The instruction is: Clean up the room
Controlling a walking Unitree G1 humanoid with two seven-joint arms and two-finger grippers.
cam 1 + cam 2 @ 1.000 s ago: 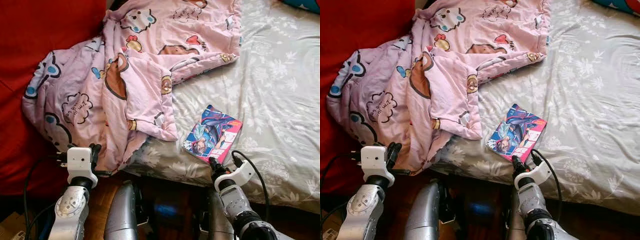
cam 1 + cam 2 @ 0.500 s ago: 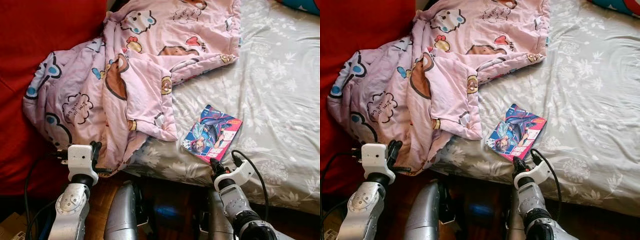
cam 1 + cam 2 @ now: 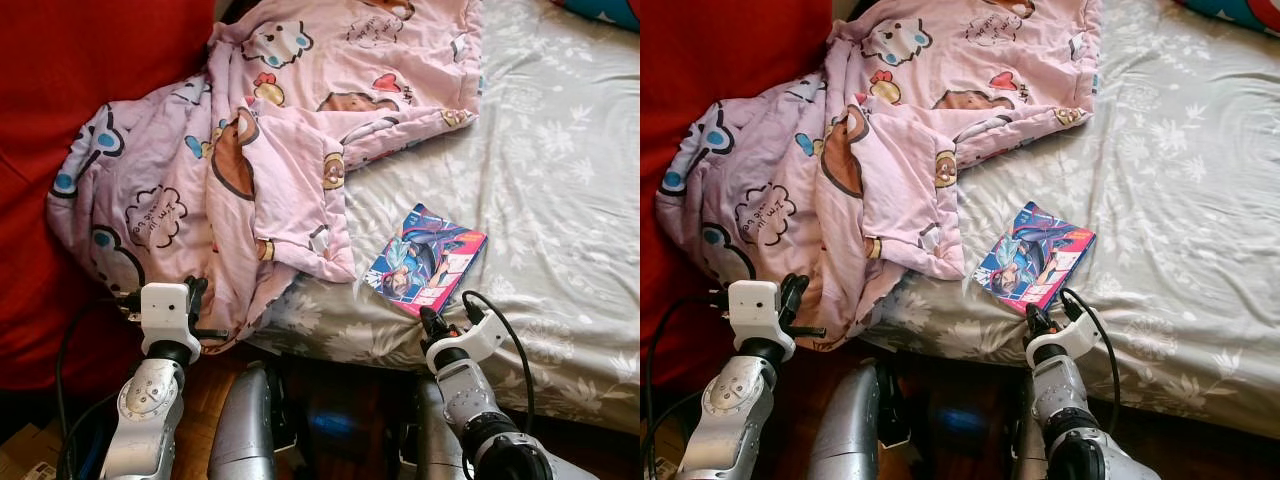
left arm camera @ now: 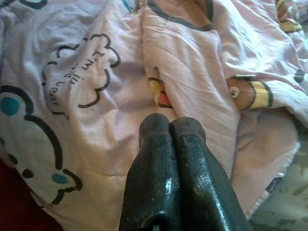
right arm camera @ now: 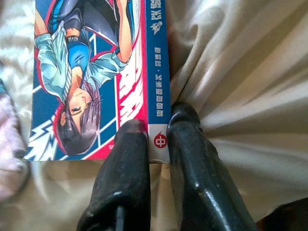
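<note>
A: Manga book [image 3: 427, 260] lying flat, cover up, on the grey floral bedsheet [image 3: 560, 170], close to the near edge of the bed, just beside a hanging corner of the pink cartoon-print blanket [image 3: 250, 150].

B: Right gripper [image 5: 156, 144] at the book's near corner, black fingers [image 5: 127, 163] pinched on the spine edge: one on the cover, the other down against the sheet, which puckers into folds there.

A: Left gripper [image 4: 168, 132] at the bed's near left corner, hovering close over the blanket, fingers pressed together with nothing between them. Touching the cloth or not, impossible to tell.

B: Blanket bunched and spilling off the bed's left side, against a red surface [image 3: 90, 60]. A blue patterned corner [image 3: 610, 10] at the far right of the bed.
</note>
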